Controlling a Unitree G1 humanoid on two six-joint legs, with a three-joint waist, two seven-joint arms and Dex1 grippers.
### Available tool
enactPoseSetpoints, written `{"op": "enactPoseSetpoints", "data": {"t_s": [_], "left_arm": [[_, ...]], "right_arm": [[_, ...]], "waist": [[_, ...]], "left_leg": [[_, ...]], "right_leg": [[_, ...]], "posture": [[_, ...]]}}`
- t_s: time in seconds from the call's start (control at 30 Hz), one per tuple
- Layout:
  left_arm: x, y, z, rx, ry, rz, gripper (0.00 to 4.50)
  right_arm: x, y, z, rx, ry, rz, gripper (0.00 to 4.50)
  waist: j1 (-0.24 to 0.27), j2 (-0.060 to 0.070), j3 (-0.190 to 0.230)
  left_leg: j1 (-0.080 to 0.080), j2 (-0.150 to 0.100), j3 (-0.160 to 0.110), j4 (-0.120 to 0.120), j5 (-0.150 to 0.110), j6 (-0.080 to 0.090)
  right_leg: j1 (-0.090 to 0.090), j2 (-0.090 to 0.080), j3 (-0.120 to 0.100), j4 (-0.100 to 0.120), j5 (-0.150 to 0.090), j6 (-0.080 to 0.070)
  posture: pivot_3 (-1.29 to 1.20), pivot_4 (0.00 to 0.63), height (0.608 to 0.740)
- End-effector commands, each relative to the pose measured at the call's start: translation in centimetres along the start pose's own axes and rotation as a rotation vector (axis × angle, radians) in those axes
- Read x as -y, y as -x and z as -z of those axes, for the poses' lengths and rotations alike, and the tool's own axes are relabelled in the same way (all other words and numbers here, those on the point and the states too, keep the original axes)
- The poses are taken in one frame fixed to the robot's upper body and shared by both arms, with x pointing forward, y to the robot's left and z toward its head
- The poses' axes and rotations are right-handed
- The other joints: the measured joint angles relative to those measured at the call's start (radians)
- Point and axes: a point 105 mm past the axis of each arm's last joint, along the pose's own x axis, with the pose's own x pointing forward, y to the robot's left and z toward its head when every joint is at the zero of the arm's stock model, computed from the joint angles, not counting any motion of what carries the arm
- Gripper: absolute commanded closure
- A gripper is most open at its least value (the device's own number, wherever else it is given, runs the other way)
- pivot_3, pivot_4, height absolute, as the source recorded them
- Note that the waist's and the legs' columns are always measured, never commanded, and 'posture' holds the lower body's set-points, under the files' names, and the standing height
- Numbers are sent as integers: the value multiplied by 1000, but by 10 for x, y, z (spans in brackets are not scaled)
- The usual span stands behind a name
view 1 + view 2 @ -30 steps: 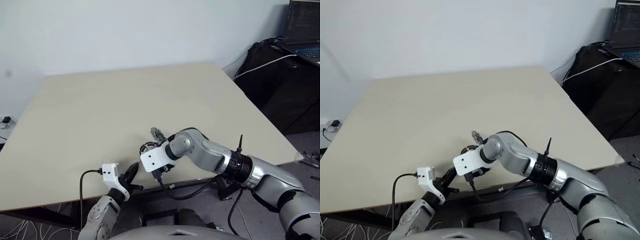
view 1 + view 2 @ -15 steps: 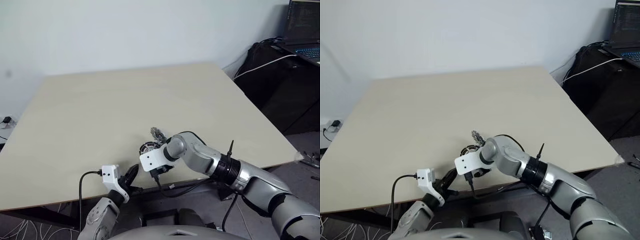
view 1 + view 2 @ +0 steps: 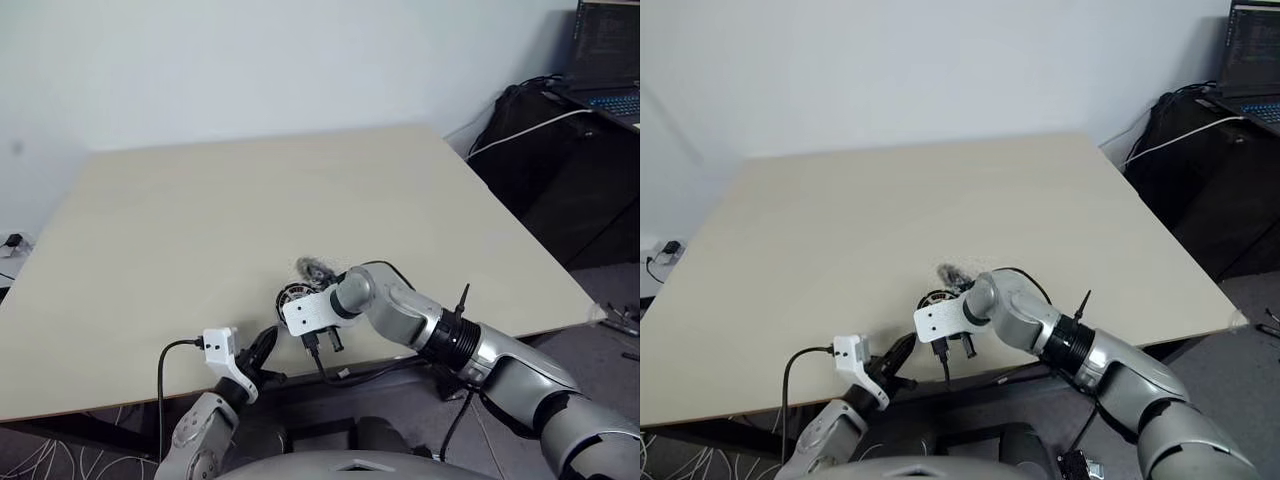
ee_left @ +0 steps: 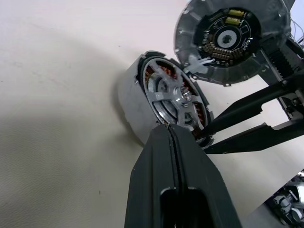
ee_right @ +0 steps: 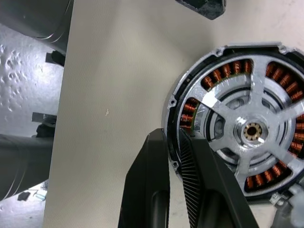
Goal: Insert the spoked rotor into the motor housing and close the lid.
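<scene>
The motor housing (image 5: 219, 75), a dark ring with copper windings, lies on the table near its front edge. The spoked rotor (image 5: 251, 130) sits inside it, silver arms over the windings. My right gripper (image 5: 173, 138) points steeply down and is shut on the housing's near rim, one finger outside and one inside. Just behind the housing stands the lid (image 4: 228, 38), a round silver disc tilted up, its facing side carrying a small circuit board. My left gripper (image 4: 169, 129) is shut and empty, its tip close in front of the rotor (image 4: 175, 99), near the table edge (image 3: 268, 350).
The pale table (image 3: 250, 190) stretches bare behind the parts. A dark cabinet with cables (image 3: 560, 150) and a laptop (image 3: 605, 50) stand off its right side. The housing (image 3: 296, 296) lies only a short way from the front edge.
My right gripper sank slightly and its fingers closed from open onto the housing's rim. The left arm kept still.
</scene>
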Motion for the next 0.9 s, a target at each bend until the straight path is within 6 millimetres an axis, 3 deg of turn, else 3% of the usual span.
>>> {"op": "enactPoseSetpoints", "data": {"t_s": [0.03, 0.1, 0.3, 0.5, 0.8, 0.9], "left_arm": [[2, -2, -8, 40, -5, 17, 4500], [1, -2, -7, 41, -3, 16, 4500], [1, -2, -5, 42, 5, 13, 4500], [2, -4, -3, 32, 8, 27, 4500], [3, -4, -2, 25, 4, 32, 4500], [2, -3, -1, 26, 5, 27, 4500]], "right_arm": [[5, 6, -6, 35, -44, 30, 4399], [5, 7, -7, 60, -120, 35, 4399], [3, 16, -19, 165, -560, 57, 4399], [2, 26, -27, 196, -834, 61, 4399], [12, 20, -30, 194, -960, 100, 4399], [21, 17, -26, 191, -969, 147, 3429]], "waist": [[0, 0, 0], [0, 0, 0], [5, 0, 0], [8, 0, 0], [-2, 0, 0], [-4, 0, 0]], "left_leg": [[0, 0, 0, 0, 0, 0], [0, 0, 0, 0, 0, 0], [0, 0, 0, 0, 0, 0], [-1, 0, -1, 0, -1, -1], [-1, 0, -1, 0, -1, -1], [-1, 0, -1, 0, -1, -1]], "right_leg": [[0, 0, 0, 0, 0, 0], [0, 0, 0, 0, 0, 0], [-1, 0, 0, 0, 0, -1], [-1, 0, 0, 1, 0, -1], [-1, 0, 0, 1, 0, -1], [-1, 0, 0, 1, 0, -1]], "posture": [[0, 0, 740], [0, 0, 740], [0, 0, 740], [0, 0, 740], [0, 0, 740], [0, 0, 740]]}}
